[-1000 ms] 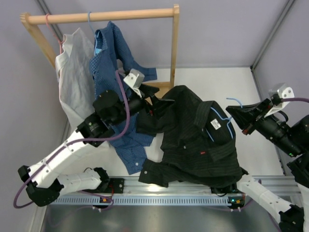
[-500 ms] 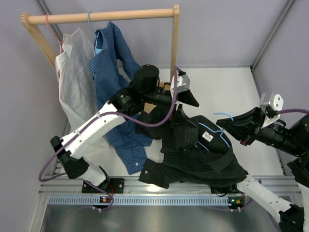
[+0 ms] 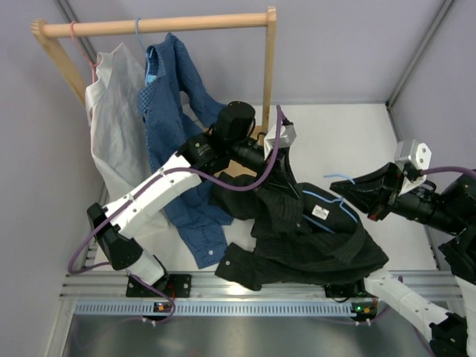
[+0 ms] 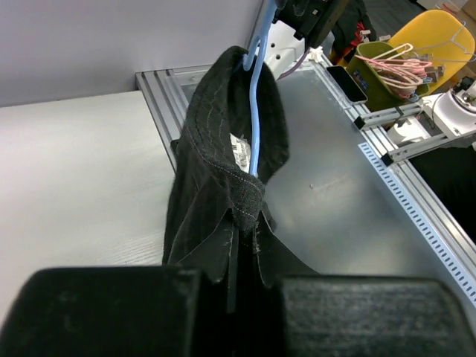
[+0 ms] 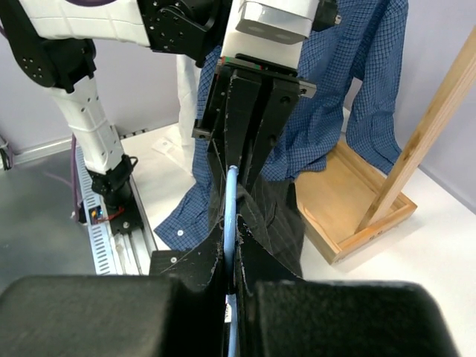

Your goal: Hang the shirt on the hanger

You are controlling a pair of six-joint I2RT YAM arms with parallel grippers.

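While outstretched, left pincer (image 3: 289, 171) on shirt (image 3: 312, 238)

Stretched shirt (image 3: 320, 238) midway — free tabletop (image 3: 349, 137) beyond

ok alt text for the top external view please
Two robot arms hold a black shirt over a white table: the left gripper pinches its fabric, the right gripper grips the light-blue hanger inside it. Behind, a blue shirt and a pale grey shirt hang on a wooden rack.

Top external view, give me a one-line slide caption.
Left gripper pinches the black shirt while right gripper holds the blue hanger inside its collar.
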